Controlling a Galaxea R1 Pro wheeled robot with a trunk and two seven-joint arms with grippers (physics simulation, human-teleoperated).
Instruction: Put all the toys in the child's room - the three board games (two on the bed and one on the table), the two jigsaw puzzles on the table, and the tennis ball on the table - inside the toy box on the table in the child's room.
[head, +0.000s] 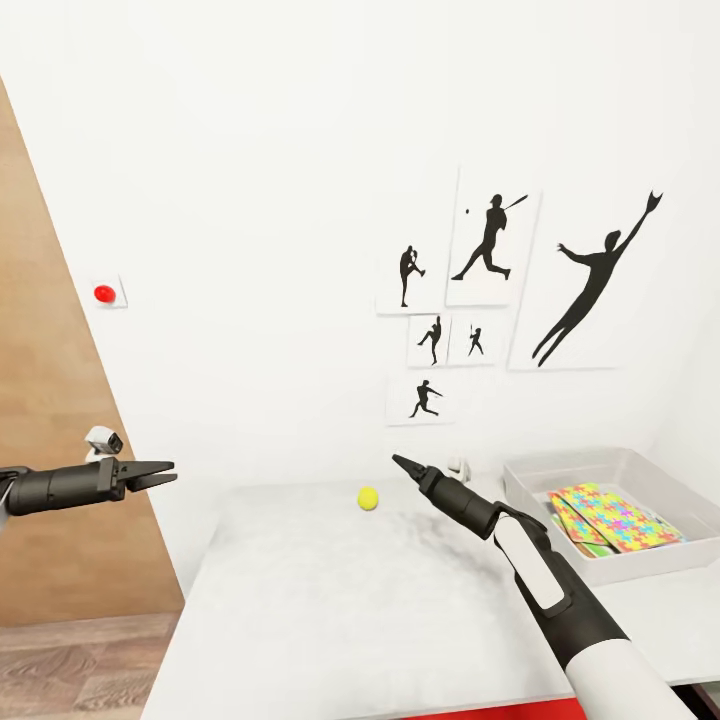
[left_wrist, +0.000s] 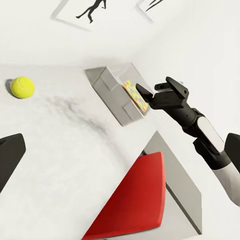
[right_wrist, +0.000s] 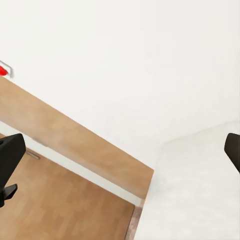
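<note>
From the head camera we see the ball (head: 368, 497) alone on the table (head: 300, 600) near the wall, posters (head: 490, 250) above it and a red button (head: 104, 293) to the left. The box (head: 640, 470) sits at the right with puzzles (head: 615, 517) lying flat inside. Our right gripper (head: 408, 466) hangs beside the ball, empty, and it is open wide; our left gripper (head: 160, 472) is narrow and empty. On the left wrist camera the ball (left_wrist: 22, 87) lies apart from the box (left_wrist: 112, 90). On the right wrist camera the fingers (right_wrist: 10, 155) are spread wide
</note>
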